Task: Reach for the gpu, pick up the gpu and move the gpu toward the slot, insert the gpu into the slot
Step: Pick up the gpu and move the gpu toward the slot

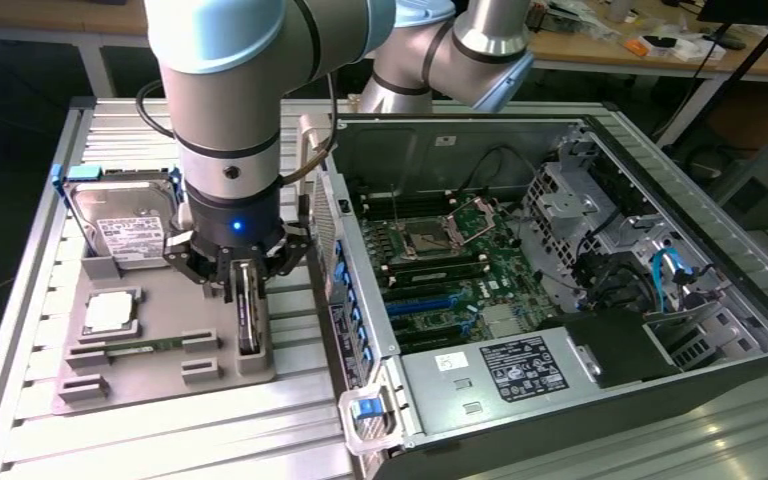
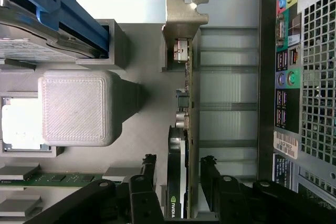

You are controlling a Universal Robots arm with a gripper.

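- Lying at the exterior view's left, a hard drive [image 1: 124, 225], a processor [image 1: 111, 312] and a memory stick [image 1: 137, 348] share a grey holder [image 1: 131, 390] on the tabletop [image 1: 31, 300].
- On that holder's right side the gpu [image 1: 252, 325] stands on its long edge, not yet lifted.
- The gripper [image 1: 248, 292] is down over the card. In the wrist view its jaws are spread, with one of the fingers [image 2: 149, 174] on each side of the card and a thin gap at both. They straddle the card without pinching it.
- Judged from this, the reach is done and the grasp is in hand. Lifting, carrying and inserting are all left.
- Further right, the open computer case [image 1: 704, 300] shows the green motherboard [image 1: 484, 262]. Its blue slot [image 1: 418, 303] is bare and well apart from the card.
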